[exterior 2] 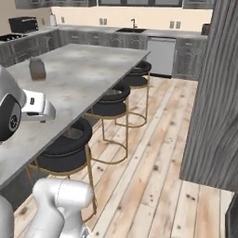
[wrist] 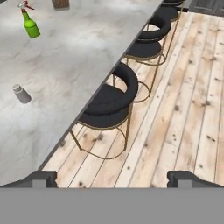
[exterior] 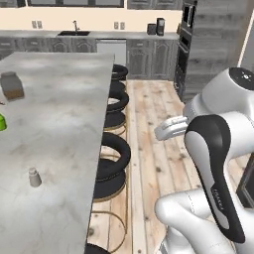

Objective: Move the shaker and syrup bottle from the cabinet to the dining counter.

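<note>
The shaker [exterior: 33, 177] [wrist: 21, 94], small and light grey with a rounded cap, stands upright on the dining counter [exterior: 64, 124] [exterior 2: 83, 74] [wrist: 70, 57], back from its stool-side edge. My gripper [wrist: 113, 178] is open and holds nothing. It hangs over the wood floor beside the counter, to the right of the shaker and well apart from it. The white hand [exterior: 170, 128] shows in the left base view. The grey wood-grain cabinet [exterior 2: 214, 111] [exterior: 213, 44] rises on the right. The syrup bottle is out of view.
A dark-lidded jar with brown contents [exterior: 12, 85] [exterior 2: 37, 69] and a green spray bottle [wrist: 29, 24] stand farther along the counter. Black round stools [exterior: 111, 163] [exterior 2: 65, 148] [wrist: 109, 105] line its edge. Open wood floor [wrist: 183, 100] lies between stools and cabinet.
</note>
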### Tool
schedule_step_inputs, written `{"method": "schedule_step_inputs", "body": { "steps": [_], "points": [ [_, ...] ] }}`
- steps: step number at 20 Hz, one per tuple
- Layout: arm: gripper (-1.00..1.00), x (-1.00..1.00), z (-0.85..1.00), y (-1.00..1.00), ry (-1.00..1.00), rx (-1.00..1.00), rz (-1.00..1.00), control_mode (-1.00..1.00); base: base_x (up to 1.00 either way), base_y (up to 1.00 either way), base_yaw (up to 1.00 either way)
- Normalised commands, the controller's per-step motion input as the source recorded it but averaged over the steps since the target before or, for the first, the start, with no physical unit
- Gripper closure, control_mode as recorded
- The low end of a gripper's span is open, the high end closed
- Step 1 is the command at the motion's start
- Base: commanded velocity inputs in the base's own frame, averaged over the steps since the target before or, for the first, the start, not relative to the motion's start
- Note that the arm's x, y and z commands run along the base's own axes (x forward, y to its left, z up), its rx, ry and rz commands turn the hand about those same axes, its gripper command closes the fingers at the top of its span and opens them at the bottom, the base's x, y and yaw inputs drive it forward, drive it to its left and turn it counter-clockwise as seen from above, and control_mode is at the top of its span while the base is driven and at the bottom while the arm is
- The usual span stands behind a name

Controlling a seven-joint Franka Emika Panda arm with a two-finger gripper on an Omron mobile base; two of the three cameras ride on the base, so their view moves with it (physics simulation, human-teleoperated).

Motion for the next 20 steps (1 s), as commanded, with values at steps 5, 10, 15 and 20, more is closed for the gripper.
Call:
{"method": "schedule_step_inputs", "body": {
  "steps": [5,10,15,20],
  "points": [
    [-1.0,0.0,0.0,0.0,0.0,0.0,0.0,1.0,-0.18,0.0,-0.54],
    [-1.0,0.0,0.0,0.0,0.0,0.0,0.0,1.0,-0.17,0.0,-0.54],
    [-1.0,0.0,0.0,0.0,0.0,0.0,0.0,1.0,-0.27,0.0,-0.53],
    [-1.0,0.0,0.0,0.0,0.0,0.0,0.0,1.0,-0.38,-0.04,-0.5]
  ]
}}
